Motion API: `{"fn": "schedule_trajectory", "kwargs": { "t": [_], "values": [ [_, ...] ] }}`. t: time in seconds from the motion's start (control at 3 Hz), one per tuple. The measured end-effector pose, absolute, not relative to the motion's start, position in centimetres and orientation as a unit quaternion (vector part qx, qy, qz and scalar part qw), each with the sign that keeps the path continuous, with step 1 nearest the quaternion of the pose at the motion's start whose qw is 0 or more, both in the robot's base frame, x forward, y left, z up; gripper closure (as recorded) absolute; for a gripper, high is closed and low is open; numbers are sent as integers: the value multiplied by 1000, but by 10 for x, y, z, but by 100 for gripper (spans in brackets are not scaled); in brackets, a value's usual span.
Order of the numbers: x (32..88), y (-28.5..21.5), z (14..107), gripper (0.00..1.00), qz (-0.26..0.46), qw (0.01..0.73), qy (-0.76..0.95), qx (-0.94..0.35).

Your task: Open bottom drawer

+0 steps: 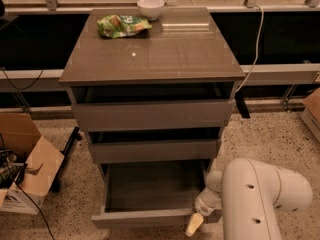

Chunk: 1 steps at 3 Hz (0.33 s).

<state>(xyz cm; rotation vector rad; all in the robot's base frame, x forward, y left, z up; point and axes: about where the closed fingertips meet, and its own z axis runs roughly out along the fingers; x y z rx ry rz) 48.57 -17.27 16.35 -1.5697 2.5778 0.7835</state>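
The bottom drawer (142,217) is at the foot of the cabinet (150,59). It is pulled far out, so its grey inside shows. The gripper (194,225) is at the right end of the drawer's front. I cannot tell if it is open, shut, or holding on. The pulling looks almost done. Next, I think, it should back away gently.

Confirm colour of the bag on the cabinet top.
Green bag, clearest in the camera view. Gripper sits at the open bottom drawer, by its front edge.
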Motion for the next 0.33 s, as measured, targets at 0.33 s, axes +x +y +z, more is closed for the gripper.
{"fn": "schedule_trajectory", "kwargs": {
  "t": [0.33],
  "values": [
    [486,-173,164,0,251,12,827,-503]
  ]
}}
